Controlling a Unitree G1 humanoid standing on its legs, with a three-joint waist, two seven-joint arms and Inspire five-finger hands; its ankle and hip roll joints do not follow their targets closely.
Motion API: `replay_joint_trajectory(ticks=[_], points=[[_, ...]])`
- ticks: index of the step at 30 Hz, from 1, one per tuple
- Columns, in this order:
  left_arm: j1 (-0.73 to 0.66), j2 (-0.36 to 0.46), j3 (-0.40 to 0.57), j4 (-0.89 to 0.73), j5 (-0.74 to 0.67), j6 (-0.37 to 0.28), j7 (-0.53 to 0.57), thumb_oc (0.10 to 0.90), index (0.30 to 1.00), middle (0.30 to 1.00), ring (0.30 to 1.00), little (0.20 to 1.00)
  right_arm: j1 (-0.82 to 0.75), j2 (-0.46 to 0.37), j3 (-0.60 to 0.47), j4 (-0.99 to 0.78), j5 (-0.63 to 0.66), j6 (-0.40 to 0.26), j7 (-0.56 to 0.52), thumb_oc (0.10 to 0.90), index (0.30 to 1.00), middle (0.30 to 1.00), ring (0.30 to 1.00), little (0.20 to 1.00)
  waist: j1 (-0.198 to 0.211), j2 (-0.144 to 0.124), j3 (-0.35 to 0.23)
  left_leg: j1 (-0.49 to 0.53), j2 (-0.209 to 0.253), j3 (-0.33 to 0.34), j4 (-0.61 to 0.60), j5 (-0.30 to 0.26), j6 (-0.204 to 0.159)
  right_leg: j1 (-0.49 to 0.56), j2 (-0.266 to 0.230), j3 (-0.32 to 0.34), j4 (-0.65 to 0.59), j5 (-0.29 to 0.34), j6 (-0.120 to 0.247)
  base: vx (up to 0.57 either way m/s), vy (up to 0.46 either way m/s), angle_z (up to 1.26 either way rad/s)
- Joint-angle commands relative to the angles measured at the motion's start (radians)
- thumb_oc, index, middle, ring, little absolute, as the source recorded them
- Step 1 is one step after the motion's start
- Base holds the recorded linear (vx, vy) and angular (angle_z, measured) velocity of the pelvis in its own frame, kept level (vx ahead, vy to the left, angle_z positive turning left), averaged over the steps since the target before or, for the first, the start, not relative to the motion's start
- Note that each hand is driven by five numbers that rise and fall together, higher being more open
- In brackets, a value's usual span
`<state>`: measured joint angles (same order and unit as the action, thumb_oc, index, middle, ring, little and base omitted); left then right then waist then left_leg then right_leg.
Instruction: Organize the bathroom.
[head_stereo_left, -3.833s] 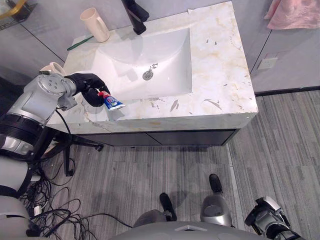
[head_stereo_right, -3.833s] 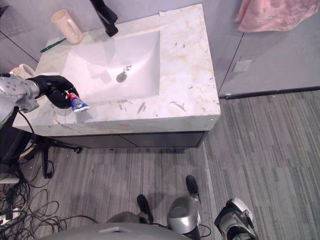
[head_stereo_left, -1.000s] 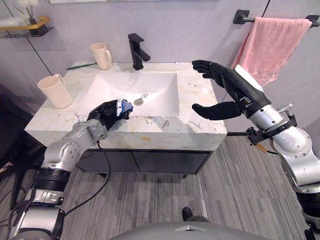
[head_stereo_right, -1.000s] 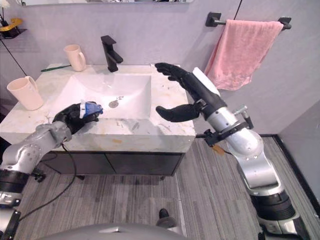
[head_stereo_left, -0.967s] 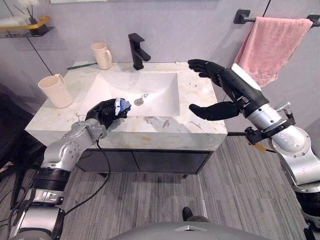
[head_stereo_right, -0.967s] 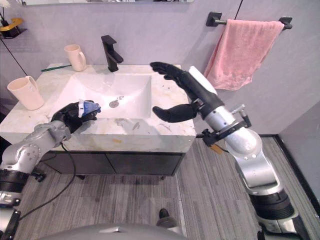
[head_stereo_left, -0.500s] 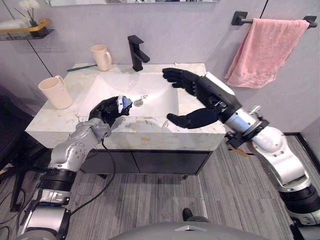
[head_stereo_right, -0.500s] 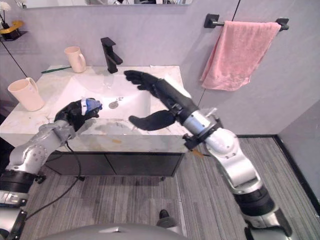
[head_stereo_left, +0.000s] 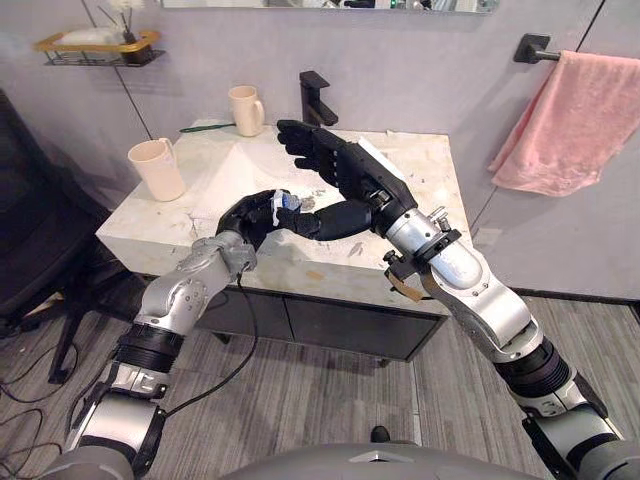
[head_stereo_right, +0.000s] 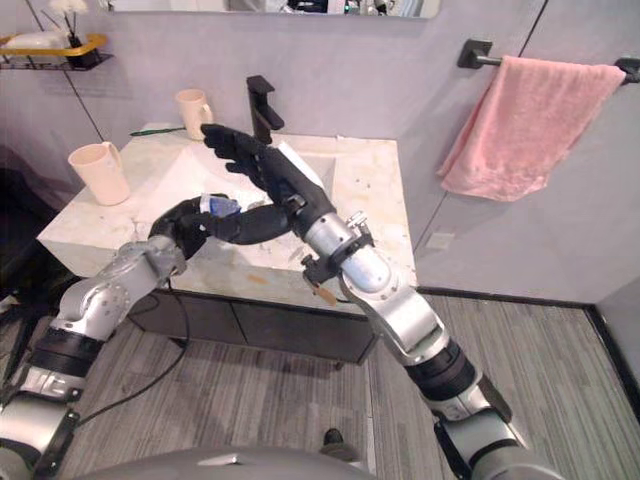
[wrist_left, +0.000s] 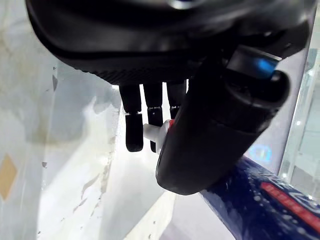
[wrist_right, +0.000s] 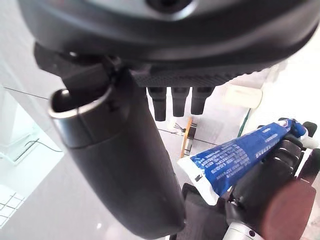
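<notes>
Left eye view | toothpaste tube (head_stereo_left: 285, 203) grasped in left hand (head_stereo_left: 250, 213) above bench (head_stereo_left: 420, 180) front edge | right hand (head_stereo_left: 335, 180) spread, unclenched, just beside tube | cup (head_stereo_left: 158, 168) near bench's left edge

Legible text: none. The blue toothpaste tube (wrist_right: 239, 155) carries white print, too small and blurred to make out.

Pink towel (head_stereo_left: 580, 125) on wall bar (head_stereo_left: 530, 47); black chair (head_stereo_left: 40, 240) beside vanity.
</notes>
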<state>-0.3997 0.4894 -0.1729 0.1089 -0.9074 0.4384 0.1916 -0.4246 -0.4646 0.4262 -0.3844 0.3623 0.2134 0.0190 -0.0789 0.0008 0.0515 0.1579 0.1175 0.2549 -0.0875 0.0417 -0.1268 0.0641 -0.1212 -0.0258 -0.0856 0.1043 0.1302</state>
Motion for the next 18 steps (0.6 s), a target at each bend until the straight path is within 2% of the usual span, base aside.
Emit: replay_joint_trajectory(ticks=[1, 18], points=[[-0.240, 0.001, 0.013, -0.038, -0.084, -0.126, -0.044, 0.400, 0.300, 0.300, 0.300, 0.300, -0.134, 0.042, -0.032, -0.048, -0.025, -0.051, -0.046, 0.800, 0.900, 0.900, 0.900, 0.900, 0.011, 0.011, -0.068, 0.053, -0.003, -0.003, 0.057, -0.111, 0.018, 0.012, 0.023, -0.033, -0.002, -0.092, 0.015, 0.00, 0.000, 0.07], [-0.252, -0.022, 0.012, -0.121, -0.058, -0.139, -0.010, 0.400, 0.300, 0.300, 0.300, 0.300, -0.133, 0.090, -0.002, -0.024, -0.047, 0.003, -0.030, 0.800, 0.900, 0.900, 0.900, 0.900, 0.024, 0.018, -0.065, 0.057, 0.000, -0.019, 0.043, -0.103, 0.015, 0.021, 0.019, -0.045, -0.002, -0.100, 0.008, 0.00, 0.001, 0.04]])
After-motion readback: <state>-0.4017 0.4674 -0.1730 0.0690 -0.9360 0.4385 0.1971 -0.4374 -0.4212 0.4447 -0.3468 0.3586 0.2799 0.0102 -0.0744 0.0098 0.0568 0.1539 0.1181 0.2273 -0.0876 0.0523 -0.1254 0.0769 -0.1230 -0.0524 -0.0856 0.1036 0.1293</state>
